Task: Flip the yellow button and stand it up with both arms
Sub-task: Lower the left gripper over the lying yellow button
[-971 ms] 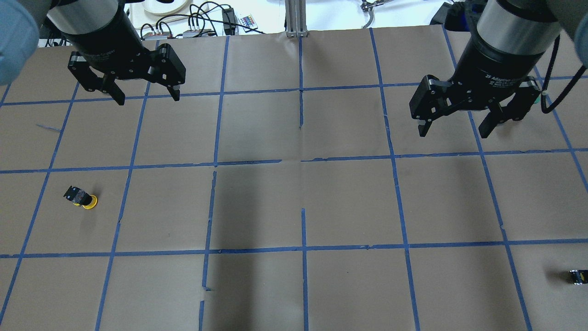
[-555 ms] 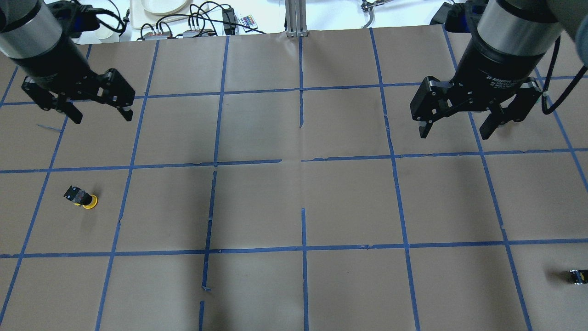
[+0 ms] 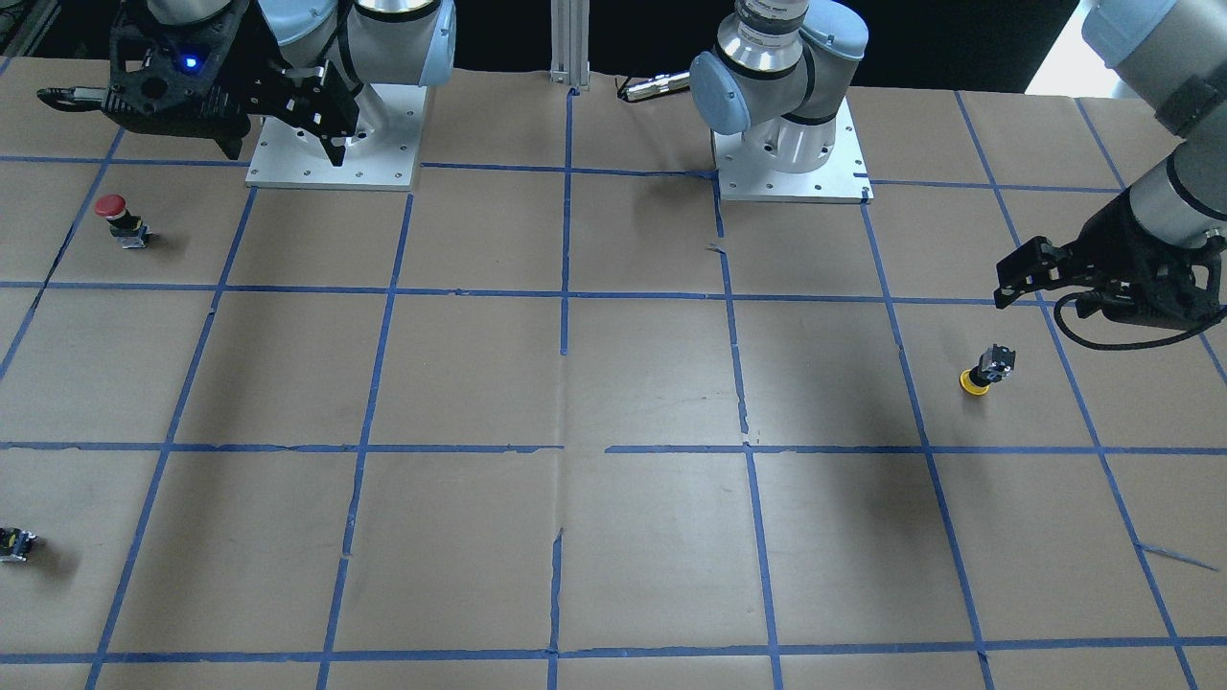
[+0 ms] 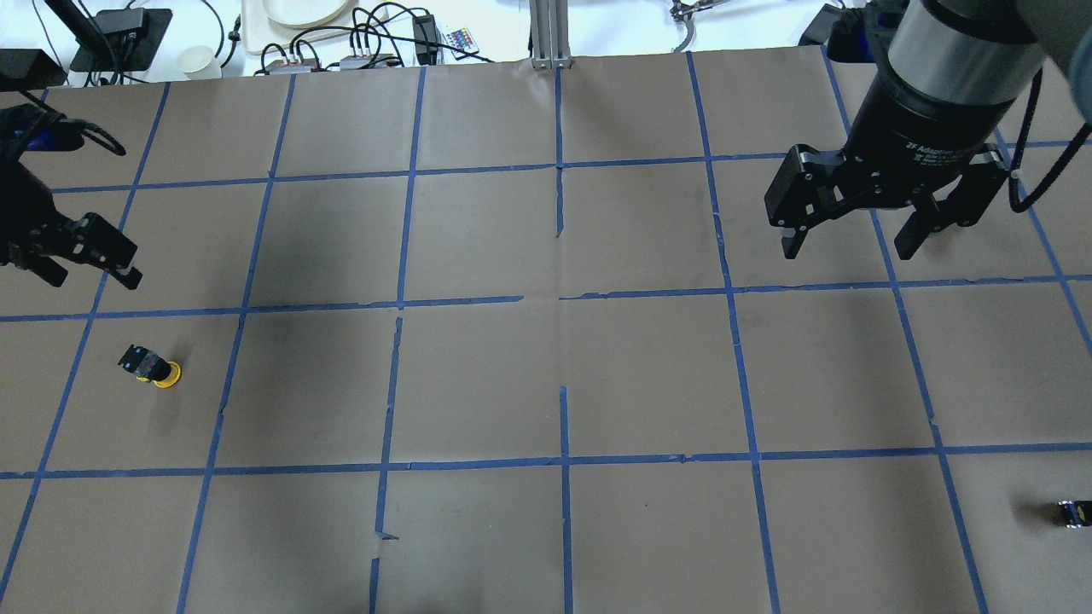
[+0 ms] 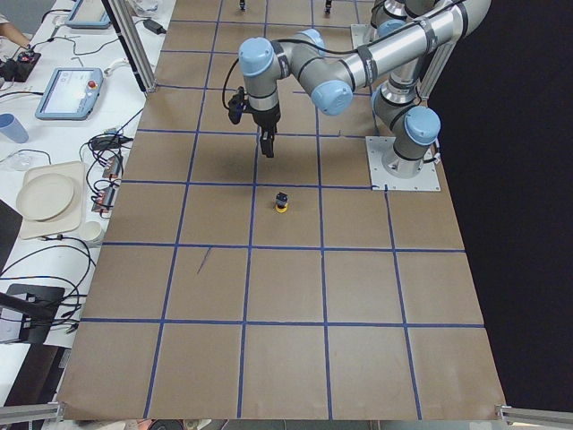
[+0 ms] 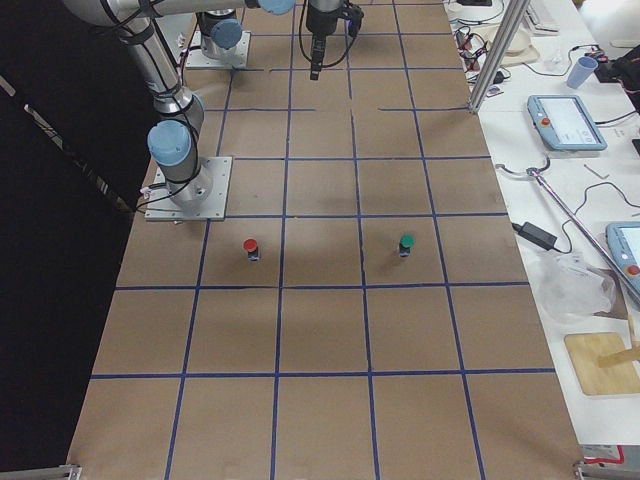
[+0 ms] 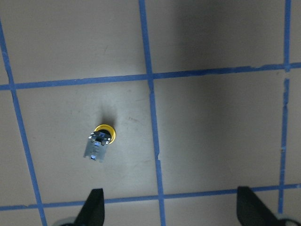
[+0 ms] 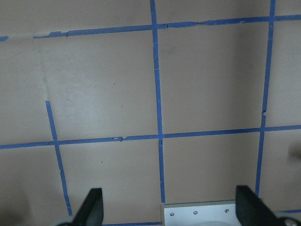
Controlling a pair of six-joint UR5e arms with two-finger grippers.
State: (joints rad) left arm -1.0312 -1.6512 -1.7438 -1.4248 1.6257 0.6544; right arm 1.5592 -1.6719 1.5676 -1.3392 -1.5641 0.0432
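The yellow button [image 4: 153,368] rests on its yellow cap with the black switch body pointing up, on the brown paper at the left. It also shows in the front view [image 3: 985,369], the left side view [image 5: 281,202] and the left wrist view [image 7: 99,141]. My left gripper [image 4: 92,277] is open and empty, hovering above the table just beyond the button; it also shows in the front view [image 3: 1040,302] and the left wrist view [image 7: 171,209]. My right gripper [image 4: 846,251] is open and empty, high over the right half, far from the button; it shows in the right wrist view [image 8: 169,207].
A red-capped button [image 3: 117,218] stands near the right arm's white base plate [image 3: 331,172]. That button's black body shows at the top view's right edge. A green-capped button [image 6: 406,244] stands beyond the red one. Blue tape lines grid the paper.
My left gripper has swung left and back toward the robot, ending over the square next to the button. The right gripper has barely moved. The button has not moved.
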